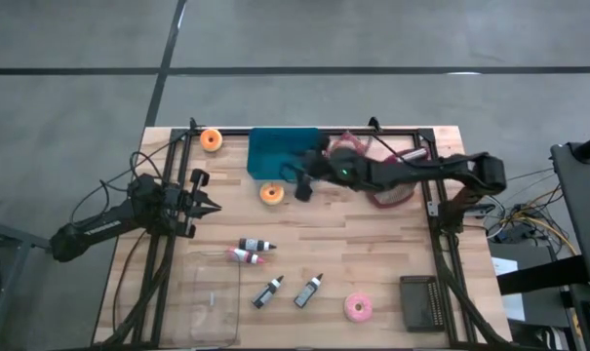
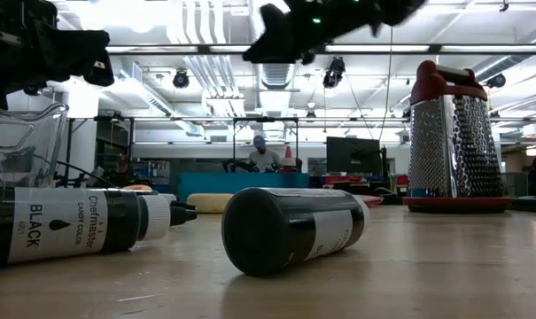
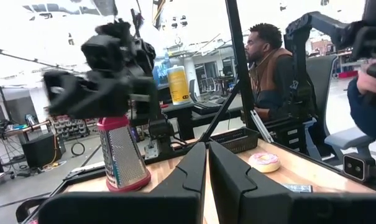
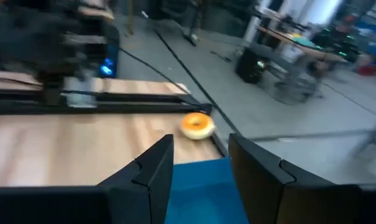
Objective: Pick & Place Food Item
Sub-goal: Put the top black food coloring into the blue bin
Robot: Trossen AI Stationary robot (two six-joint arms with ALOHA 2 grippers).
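Donut (image 1: 271, 193) sits beside your spread, empty right end effector (image 1: 301, 188); the right wrist view reveals the corner donut (image 4: 196, 125); left end effector (image 1: 210, 206) pressed together.

A: What carries it all?
B: A pale wooden plank table (image 1: 373, 263) inside a black frame.
A: And directly on it?
B: A teal rectangular tray (image 1: 270, 151), two orange-glazed doughnuts (image 1: 212, 139) (image 1: 271, 193), a pink-frosted doughnut (image 1: 358, 307), four small dark colouring bottles (image 1: 255, 243) (image 1: 247, 256) (image 1: 267, 292) (image 1: 308, 291), a clear plastic container (image 1: 215, 297) and a silver and red box grater (image 1: 429, 302) standing upright.
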